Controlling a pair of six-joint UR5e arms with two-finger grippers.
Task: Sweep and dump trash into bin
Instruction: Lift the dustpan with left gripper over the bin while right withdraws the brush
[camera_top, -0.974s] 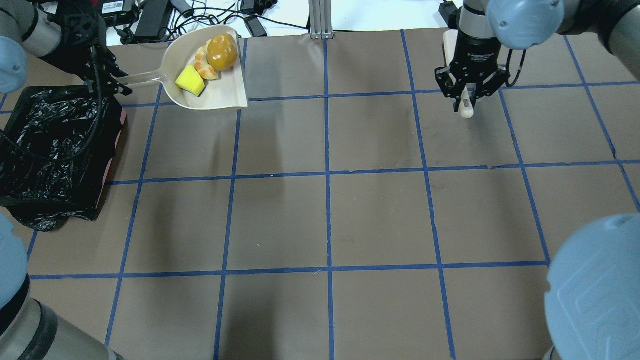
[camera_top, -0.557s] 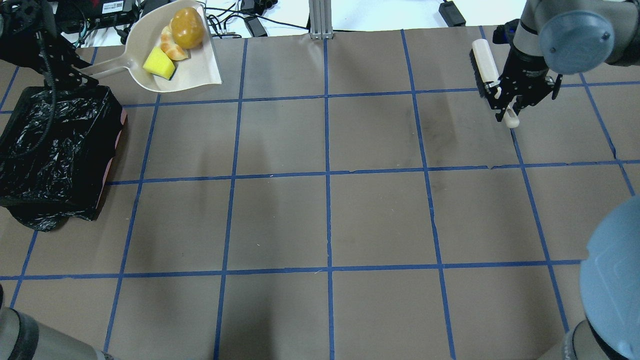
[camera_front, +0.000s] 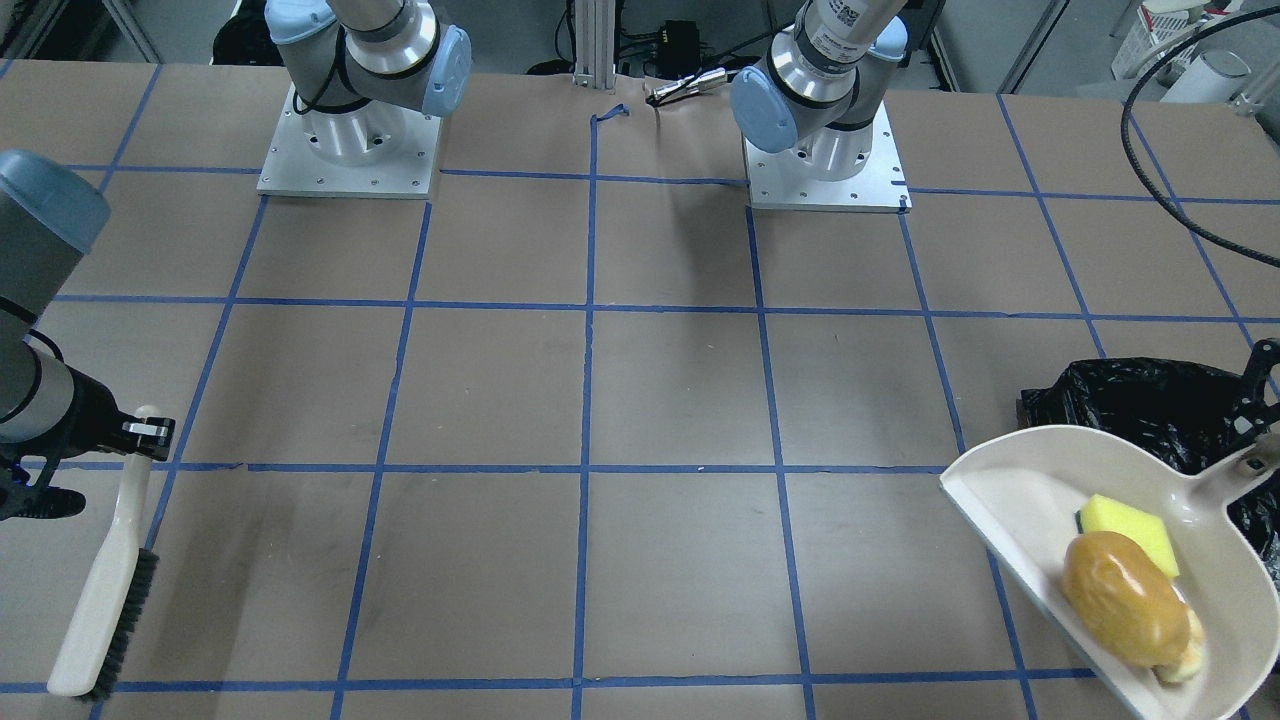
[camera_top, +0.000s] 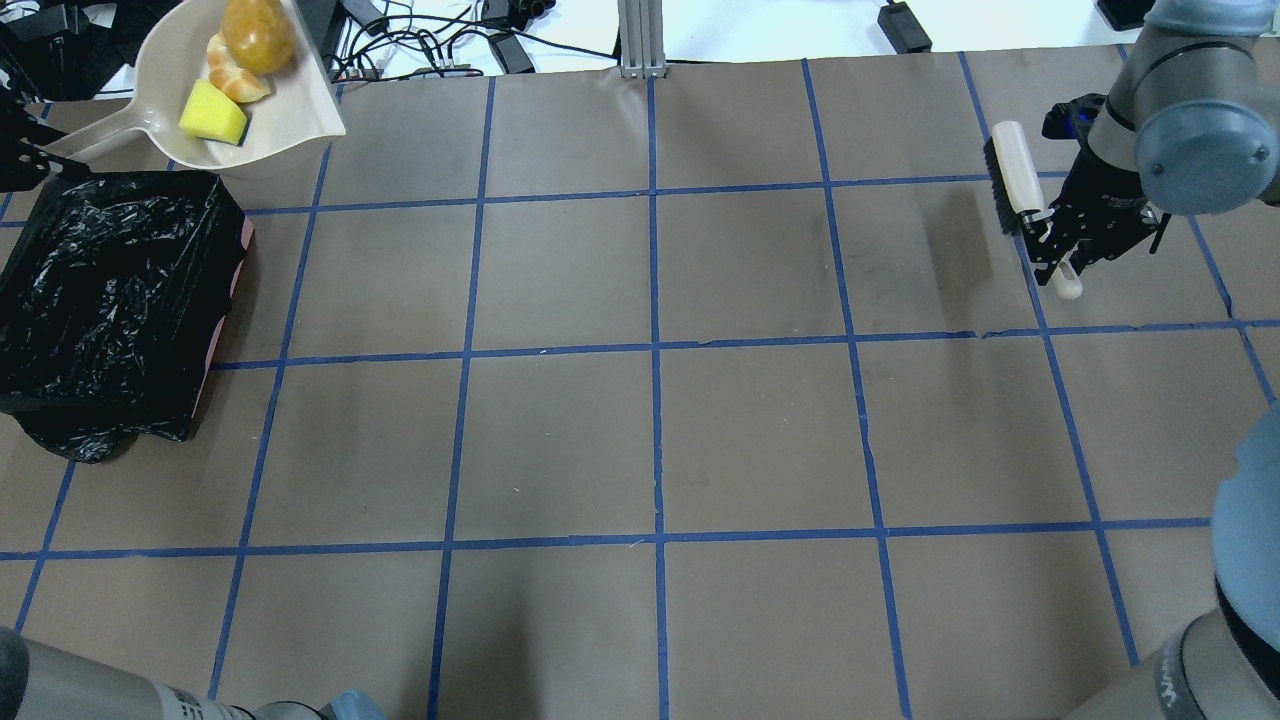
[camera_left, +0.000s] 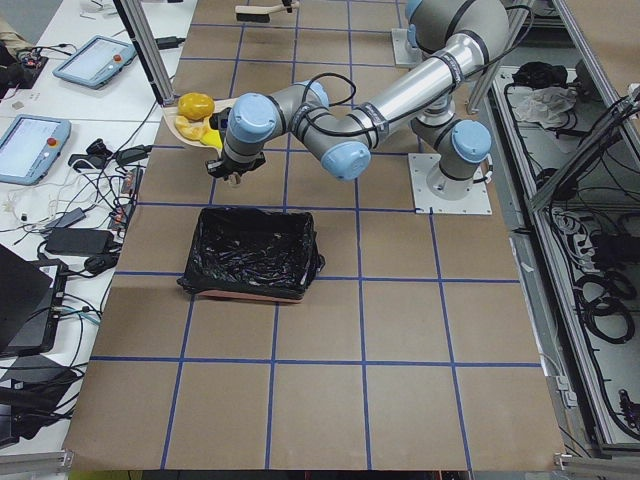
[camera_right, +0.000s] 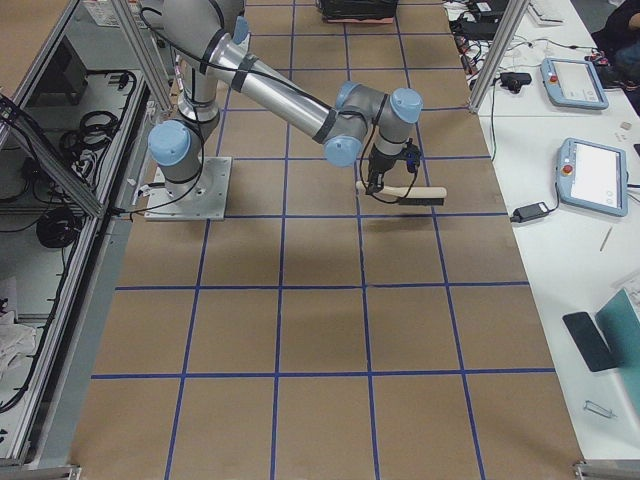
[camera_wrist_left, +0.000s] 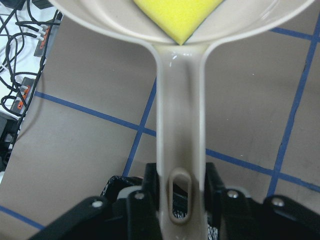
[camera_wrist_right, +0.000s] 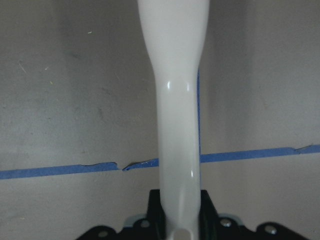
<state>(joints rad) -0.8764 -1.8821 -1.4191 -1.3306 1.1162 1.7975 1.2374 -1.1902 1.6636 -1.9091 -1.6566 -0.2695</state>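
Observation:
My left gripper (camera_wrist_left: 180, 200) is shut on the handle of the beige dustpan (camera_top: 290, 110), which is held in the air just beyond the far edge of the bin (camera_top: 110, 290). The bin is lined with a black bag and stands at the table's left. In the pan lie the golden-brown lump (camera_top: 258, 35), the croissant piece (camera_top: 235, 78) and the yellow sponge wedge (camera_top: 212, 112). My right gripper (camera_top: 1060, 245) is shut on the handle of the beige brush (camera_top: 1015, 185) at the far right, low over the table.
Cables and power bricks (camera_top: 430, 30) lie on the white bench behind the table's far edge, close to the dustpan. A metal post (camera_top: 640, 35) stands at the far middle. The brown paper table top (camera_top: 650, 420) has a blue tape grid.
My left arm has carried the dustpan left and farther back, to the bin's far edge. My right arm has moved the brush right and toward the robot.

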